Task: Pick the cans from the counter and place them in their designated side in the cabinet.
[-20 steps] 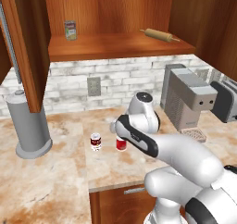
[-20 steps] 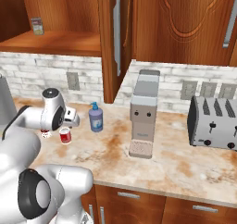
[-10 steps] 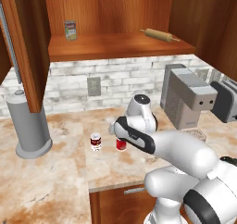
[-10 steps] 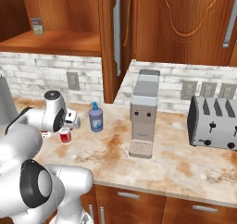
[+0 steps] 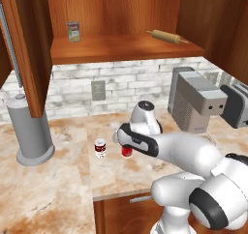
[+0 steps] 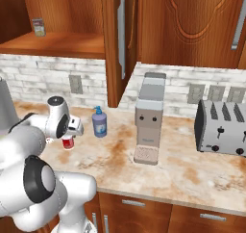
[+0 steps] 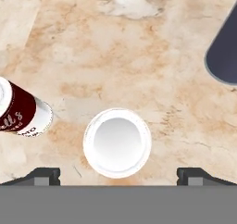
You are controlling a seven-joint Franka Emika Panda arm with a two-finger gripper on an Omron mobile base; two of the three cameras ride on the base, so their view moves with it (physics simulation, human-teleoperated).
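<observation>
Looking straight down, we see the bright red can point(image 7: 117, 143) upright on the counter point(image 7: 139, 56), long axis vertical, silver top up. Our gripper point(image 7: 118, 174) hangs above it, jaws spread wide, gripping nothing. The dark red can point(image 5: 100, 147) stands upright just left.

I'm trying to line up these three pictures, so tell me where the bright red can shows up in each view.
Left base view: the bright red can stands centre on the counter, just under the gripper.
Right base view: left of centre, under the hand.
Hand view: seen from above, silver top at bottom centre.
Shared landmark: the dark red can, beside it.
</observation>
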